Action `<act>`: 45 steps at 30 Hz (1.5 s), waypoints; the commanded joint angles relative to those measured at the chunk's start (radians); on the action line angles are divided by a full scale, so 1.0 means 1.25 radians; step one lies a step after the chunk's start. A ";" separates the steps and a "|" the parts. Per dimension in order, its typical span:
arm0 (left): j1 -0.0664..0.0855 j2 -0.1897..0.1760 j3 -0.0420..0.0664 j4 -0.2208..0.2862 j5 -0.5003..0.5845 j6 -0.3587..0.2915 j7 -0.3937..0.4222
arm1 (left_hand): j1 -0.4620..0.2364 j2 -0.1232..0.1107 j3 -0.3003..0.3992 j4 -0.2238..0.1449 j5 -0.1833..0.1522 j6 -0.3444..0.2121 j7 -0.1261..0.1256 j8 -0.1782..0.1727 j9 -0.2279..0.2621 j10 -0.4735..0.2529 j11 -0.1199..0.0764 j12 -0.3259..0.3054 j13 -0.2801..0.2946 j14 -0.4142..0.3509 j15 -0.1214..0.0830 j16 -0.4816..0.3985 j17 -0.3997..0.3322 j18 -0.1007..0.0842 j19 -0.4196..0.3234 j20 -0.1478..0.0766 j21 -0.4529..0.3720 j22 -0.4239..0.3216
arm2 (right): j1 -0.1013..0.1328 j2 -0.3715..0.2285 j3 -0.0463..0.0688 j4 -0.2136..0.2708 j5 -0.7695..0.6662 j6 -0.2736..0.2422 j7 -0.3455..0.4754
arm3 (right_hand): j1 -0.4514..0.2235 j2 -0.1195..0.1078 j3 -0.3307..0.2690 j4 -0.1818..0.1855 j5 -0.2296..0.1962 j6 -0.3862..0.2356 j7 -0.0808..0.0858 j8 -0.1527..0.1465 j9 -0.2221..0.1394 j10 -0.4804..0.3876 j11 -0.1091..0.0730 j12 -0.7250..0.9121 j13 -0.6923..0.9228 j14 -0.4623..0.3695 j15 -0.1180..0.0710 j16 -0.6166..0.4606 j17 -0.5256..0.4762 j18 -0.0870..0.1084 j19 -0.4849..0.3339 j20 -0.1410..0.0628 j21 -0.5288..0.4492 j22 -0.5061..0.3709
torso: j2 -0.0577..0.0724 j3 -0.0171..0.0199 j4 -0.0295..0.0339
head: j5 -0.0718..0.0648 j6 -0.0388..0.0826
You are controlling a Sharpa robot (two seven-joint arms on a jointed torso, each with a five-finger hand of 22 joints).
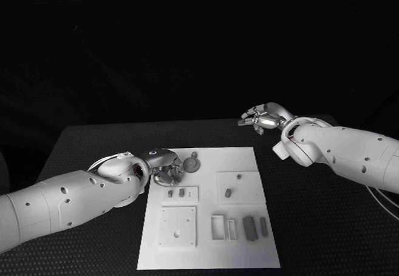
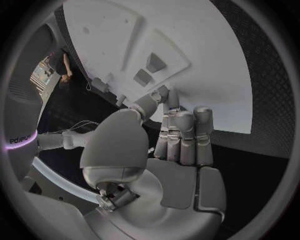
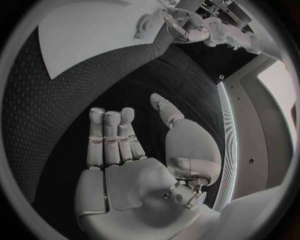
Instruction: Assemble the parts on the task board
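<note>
Task board: flat white rectangular plate lies at the centre of the black table, its raised blocks and slots carrying small grey parts.
Round part: a grey disc-shaped piece rests on the board's far left corner.
Left hand: silver hand sits over the board's far left corner, just beside the disc; fingers curled, grasping something.
Right hand: silver hand hovers off the board's far right corner, fingers spread, released.
</note>
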 commanded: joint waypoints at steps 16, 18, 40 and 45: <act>-0.016 0.015 -0.004 -0.021 -0.012 0.027 -0.002 | -0.002 0.009 0.003 -0.002 0.004 0.011 0.006 0.002 0.001 0.001 0.000 -0.003 0.001 0.007 -0.002 0.002 -0.002 0.026 0.001 -0.034 0.002 0.007 | 0.000 0.001 0.000 0.001 -0.001 0.010 0.008 | -0.005 0.003 -0.001 -0.001 0.003 0.025 0.021 0.005 -0.002 -0.129 0.020 0.006 -0.002 -0.007 0.000 0.004 -0.002 0.024 0.001 0.000 -0.005 0.012 | 0.000 -0.0003 -0.0009 | -0.003 -0.002; -0.016 0.015 -0.004 -0.020 -0.011 0.029 -0.001 | -0.002 0.009 0.003 -0.002 0.004 0.011 0.006 0.002 0.001 0.001 0.000 -0.003 0.001 0.007 -0.002 0.002 -0.002 0.026 0.002 -0.034 0.002 0.007 | 0.000 0.001 0.000 0.001 -0.001 0.010 0.009 | -0.005 0.003 -0.001 -0.001 0.003 0.025 0.021 0.005 -0.002 -0.129 0.020 0.006 -0.002 -0.007 0.000 0.004 -0.002 0.024 0.001 0.000 -0.005 0.012 | 0.000 0.0000 -0.0010 | -0.003 -0.002; -0.016 0.007 -0.005 -0.020 0.022 -0.007 -0.006 | 0.003 -0.025 0.005 -0.011 0.002 -0.084 0.017 -0.053 -0.021 -0.009 0.005 -0.024 0.008 -0.004 0.002 0.002 -0.011 0.020 -0.004 -0.033 -0.001 0.009 | 0.000 -0.001 0.000 0.001 -0.001 0.010 0.009 | -0.006 0.003 -0.002 -0.001 0.003 0.025 0.021 0.006 -0.002 -0.130 0.020 0.006 -0.002 -0.007 0.000 0.004 -0.002 0.024 0.001 0.000 -0.005 0.012 | 0.000 -0.0004 0.0002 | -0.005 -0.001; -0.016 0.007 -0.005 -0.021 0.025 -0.010 -0.011 | 0.007 -0.036 0.004 -0.011 0.002 -0.137 0.008 -0.079 -0.036 -0.009 0.005 -0.028 0.011 -0.005 0.002 0.002 -0.014 0.020 -0.003 -0.033 -0.003 0.009 | 0.000 -0.001 0.000 0.001 0.000 0.010 0.008 | -0.006 0.003 -0.002 -0.001 0.003 0.025 0.021 0.006 -0.003 -0.130 0.020 0.006 -0.003 -0.008 0.000 0.004 -0.002 0.024 0.001 0.000 -0.005 0.012 | 0.000 -0.0004 0.0007 | -0.006 -0.001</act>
